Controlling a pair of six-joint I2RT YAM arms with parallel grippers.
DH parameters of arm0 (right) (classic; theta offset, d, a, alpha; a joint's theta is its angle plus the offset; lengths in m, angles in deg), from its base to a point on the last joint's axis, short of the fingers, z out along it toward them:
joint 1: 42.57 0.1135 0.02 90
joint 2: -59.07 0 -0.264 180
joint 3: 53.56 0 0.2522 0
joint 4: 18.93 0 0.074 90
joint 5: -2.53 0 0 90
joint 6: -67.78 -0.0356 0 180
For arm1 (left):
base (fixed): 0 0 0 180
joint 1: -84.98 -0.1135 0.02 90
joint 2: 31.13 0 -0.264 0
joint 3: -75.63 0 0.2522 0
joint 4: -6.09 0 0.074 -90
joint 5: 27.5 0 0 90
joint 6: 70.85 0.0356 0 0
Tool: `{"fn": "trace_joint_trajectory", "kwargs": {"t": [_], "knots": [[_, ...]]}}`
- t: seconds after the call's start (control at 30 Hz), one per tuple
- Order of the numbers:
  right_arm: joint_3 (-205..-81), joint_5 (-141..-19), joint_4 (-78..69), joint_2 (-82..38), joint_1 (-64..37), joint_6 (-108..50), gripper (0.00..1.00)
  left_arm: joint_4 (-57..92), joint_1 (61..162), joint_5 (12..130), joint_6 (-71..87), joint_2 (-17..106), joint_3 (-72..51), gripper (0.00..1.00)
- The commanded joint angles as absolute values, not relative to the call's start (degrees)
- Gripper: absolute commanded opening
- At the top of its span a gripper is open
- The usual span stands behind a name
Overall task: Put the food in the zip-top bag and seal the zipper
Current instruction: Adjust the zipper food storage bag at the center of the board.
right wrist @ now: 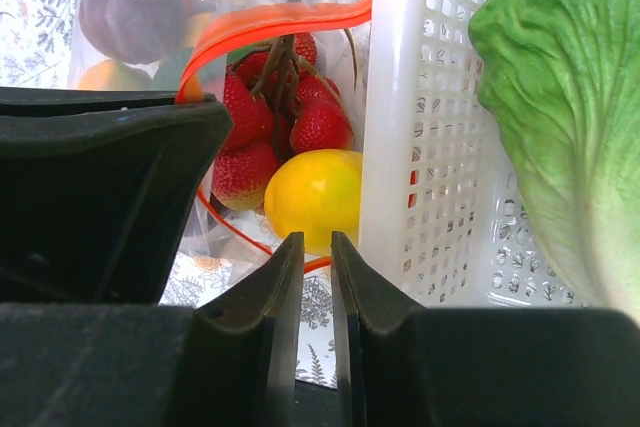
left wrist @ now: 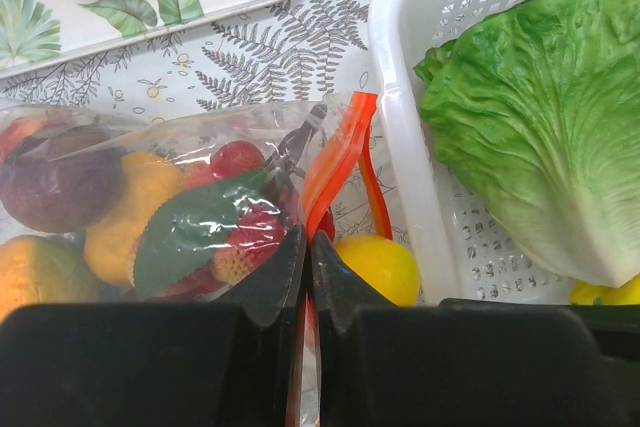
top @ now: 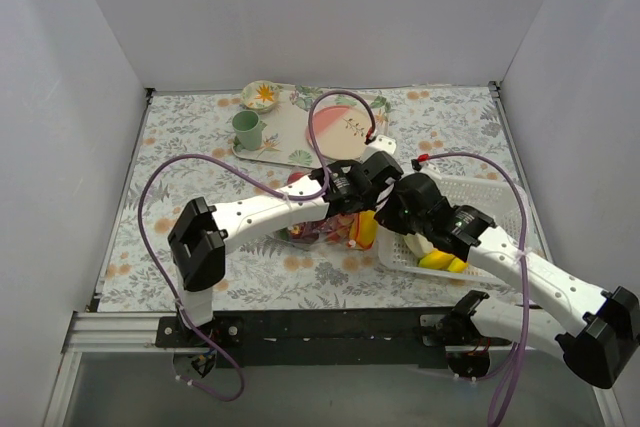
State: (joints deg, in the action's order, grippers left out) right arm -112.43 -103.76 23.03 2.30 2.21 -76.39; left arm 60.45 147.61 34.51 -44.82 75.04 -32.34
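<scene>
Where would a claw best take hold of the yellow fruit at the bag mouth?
Probably across the yellow fruit's round middle, coming from above, jaws closing near-to-far: the basket wall crowds one side and the strawberries the other.

From above, the bag (top: 305, 234) left of the basket (top: 470, 192) lies mostly hidden under the arms (top: 370, 187). The lettuce (right wrist: 570, 117) in the basket runs off the wrist pictures' edges. The lower end of the zipper (left wrist: 340, 152) disappears behind the left gripper (left wrist: 309, 237).
</scene>
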Motion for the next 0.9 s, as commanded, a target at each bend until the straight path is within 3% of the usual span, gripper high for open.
{"fn": "trace_joint_trajectory", "kwargs": {"t": [0.0,0.87], "knots": [[-112.50,-102.94,20.40,-0.07,2.96,-75.48,0.24,60.28,147.12,34.20,-45.10,69.16,-32.44,0.00],[-120.32,-102.23,16.01,-9.57,3.84,-69.42,0.24,61.86,143.17,33.67,-44.57,61.07,-29.89,0.00]]}}
